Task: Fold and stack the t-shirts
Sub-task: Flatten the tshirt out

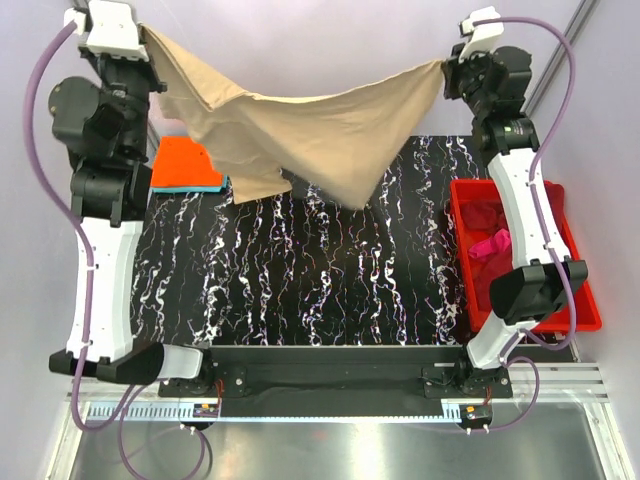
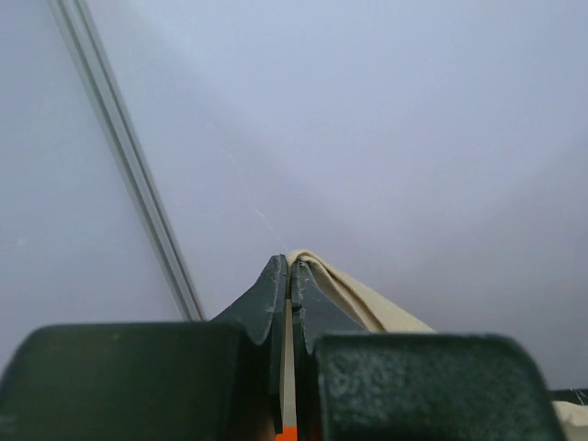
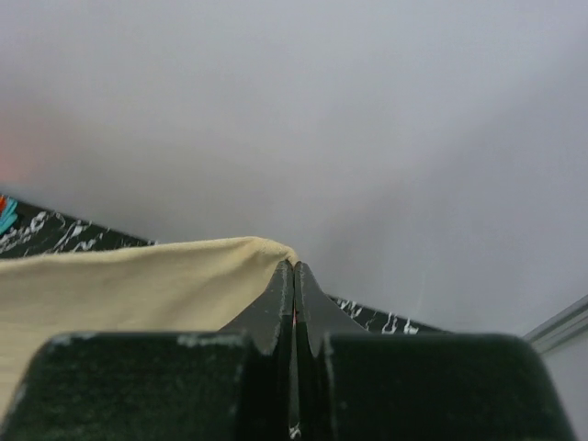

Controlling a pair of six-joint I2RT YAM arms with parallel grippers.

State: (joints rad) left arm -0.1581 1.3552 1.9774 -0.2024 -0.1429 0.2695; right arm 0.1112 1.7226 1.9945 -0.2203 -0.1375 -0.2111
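Observation:
The tan t-shirt (image 1: pixel 300 125) hangs spread in the air above the far side of the table, held by two corners. My left gripper (image 1: pixel 148 38) is shut on its left corner; the cloth (image 2: pixel 367 299) shows at the tips in the left wrist view. My right gripper (image 1: pixel 445 68) is shut on its right corner, and the cloth (image 3: pixel 138 280) stretches to the left in the right wrist view. A folded orange t-shirt (image 1: pixel 185 165) lies on a light blue one (image 1: pixel 215 187) at the far left of the table. Maroon (image 1: pixel 490 215) and pink (image 1: pixel 490 245) t-shirts lie in the red bin.
The red plastic bin (image 1: pixel 585 300) stands at the right edge of the black marbled table (image 1: pixel 300 280). The tan shirt's lowest folds hang close over the table's far edge.

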